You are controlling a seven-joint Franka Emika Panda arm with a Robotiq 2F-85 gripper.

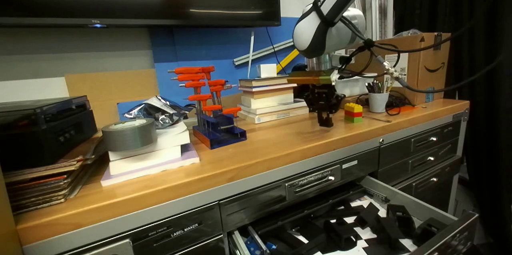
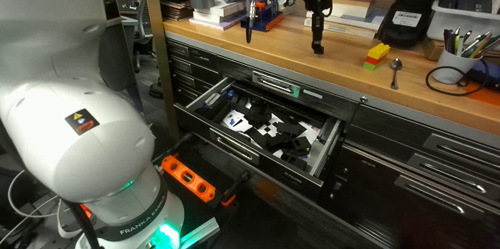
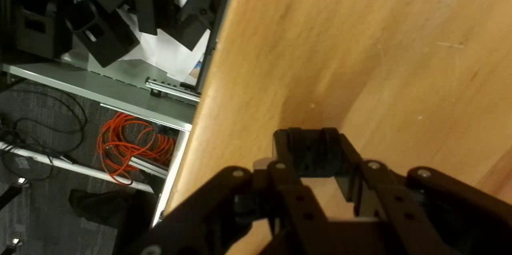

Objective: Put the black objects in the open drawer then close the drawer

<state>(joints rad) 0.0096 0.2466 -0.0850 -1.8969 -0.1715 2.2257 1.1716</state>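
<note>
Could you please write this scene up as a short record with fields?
Container: drawer, open
Contents: several black pieces
Pose: gripper over the wooden worktop
Jaws: whether they hold anything is unclear
On the worktop: yellow-red-green brick stack, spoon, white pen cup
On stacked books: grey tape roll
Pending: drawer not yet closed

In an exterior view, the far-left screen (image 1: 140, 1) is streaked with glare; the right-hand curtain (image 1: 488, 127) is underlit.
</note>
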